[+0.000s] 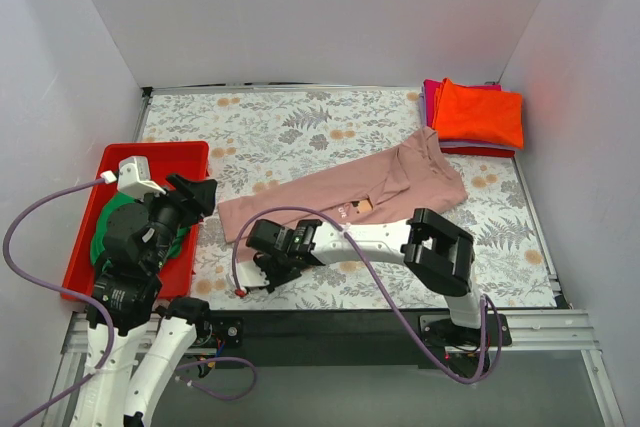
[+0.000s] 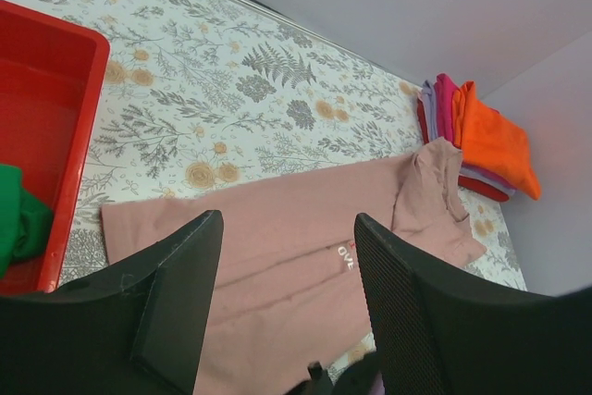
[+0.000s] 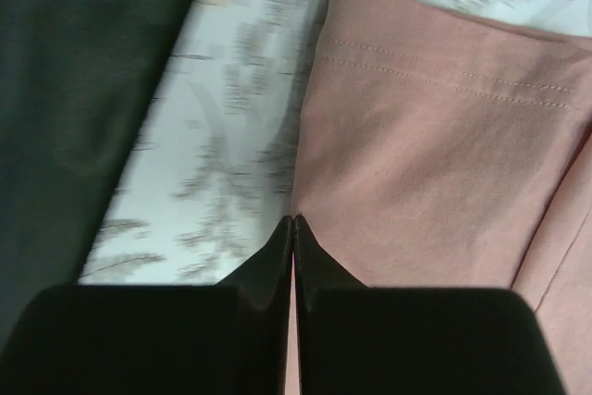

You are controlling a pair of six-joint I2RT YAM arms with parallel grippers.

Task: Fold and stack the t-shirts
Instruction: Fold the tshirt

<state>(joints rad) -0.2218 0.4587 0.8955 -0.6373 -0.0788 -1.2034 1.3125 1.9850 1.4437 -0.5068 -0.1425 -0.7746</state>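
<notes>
A dusty-pink t-shirt lies as a long strip slanting across the middle of the table, with small white text showing in the left wrist view. My right gripper is at its near-left end, fingers pressed together on the shirt's edge. My left gripper is open and empty, raised beside the tray. A green t-shirt lies bunched in the red tray. A folded orange t-shirt lies on a magenta one at the back right.
The table has a floral cloth. White walls close it in at the left, back and right. The red tray stands at the left edge. The folded stack shows in the left wrist view.
</notes>
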